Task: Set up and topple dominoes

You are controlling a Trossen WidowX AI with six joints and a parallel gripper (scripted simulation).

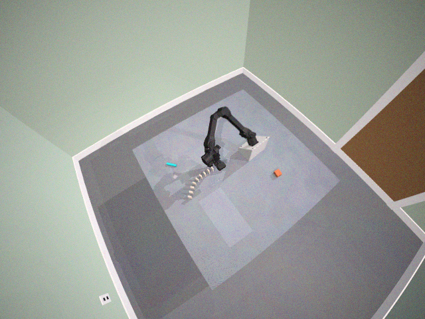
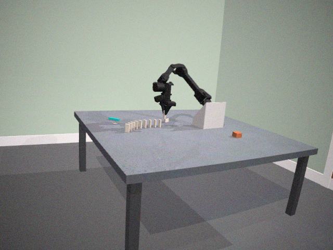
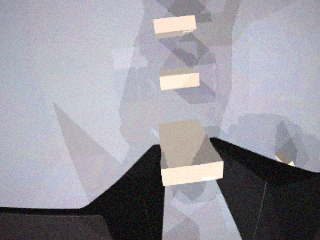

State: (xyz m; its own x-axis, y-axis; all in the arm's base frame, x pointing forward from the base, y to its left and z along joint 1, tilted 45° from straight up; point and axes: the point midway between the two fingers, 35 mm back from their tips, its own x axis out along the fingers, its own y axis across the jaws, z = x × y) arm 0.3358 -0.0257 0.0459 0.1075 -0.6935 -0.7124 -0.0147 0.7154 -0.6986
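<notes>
A curved row of several cream dominoes (image 1: 194, 183) (image 2: 144, 123) (image 3: 180, 81) stands upright on the table. My gripper (image 2: 164, 113) (image 3: 184, 148) is shut on another cream domino (image 3: 192, 173), held upright above the table just beyond the row's end nearest the robot base. In the wrist view it lines up with the two nearest standing dominoes, with a gap between. A loose domino (image 2: 166, 120) (image 3: 284, 159) lies on the table close by, partly hidden by the right finger in the wrist view. In the top view the arm hides the fingertips and the held domino.
A cyan bar (image 1: 170, 164) (image 2: 114, 119) lies beyond the row, with a small pale flat piece (image 1: 175, 176) (image 2: 115, 123) near it. An orange block (image 1: 277, 173) (image 2: 237, 134) lies on the other side of the white robot base (image 1: 257, 149) (image 2: 214, 115).
</notes>
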